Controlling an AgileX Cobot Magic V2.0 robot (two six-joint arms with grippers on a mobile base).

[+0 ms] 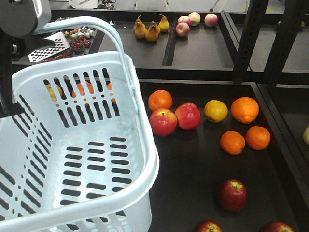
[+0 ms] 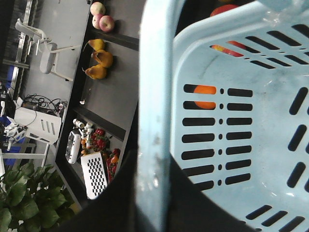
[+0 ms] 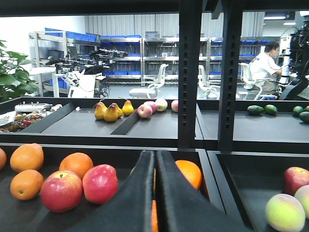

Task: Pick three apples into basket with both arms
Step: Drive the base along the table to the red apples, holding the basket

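My left jaws clamped round hoop handle (image 2: pixel 154 96) of basket (image 1: pixel 145 159). My right jaws pressed together, gripping nothing. Three dark apples (image 1: pixel 232 195) on black tray (image 1: pixel 193 169) right of basket, outside it, two at near edge. Farther: lighter apples (image 1: pixel 163 122), oranges (image 1: pixel 245 109), one yellow fruit (image 1: pixel 216 110). Farthest: pears (image 1: pixel 147 30) on back shelf (image 1: pixel 193 53)

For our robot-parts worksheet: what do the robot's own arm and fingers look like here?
The right gripper has two smooth black fingers tapering to narrow tips. The left arm shows a dark grey rounded casing above black framework.
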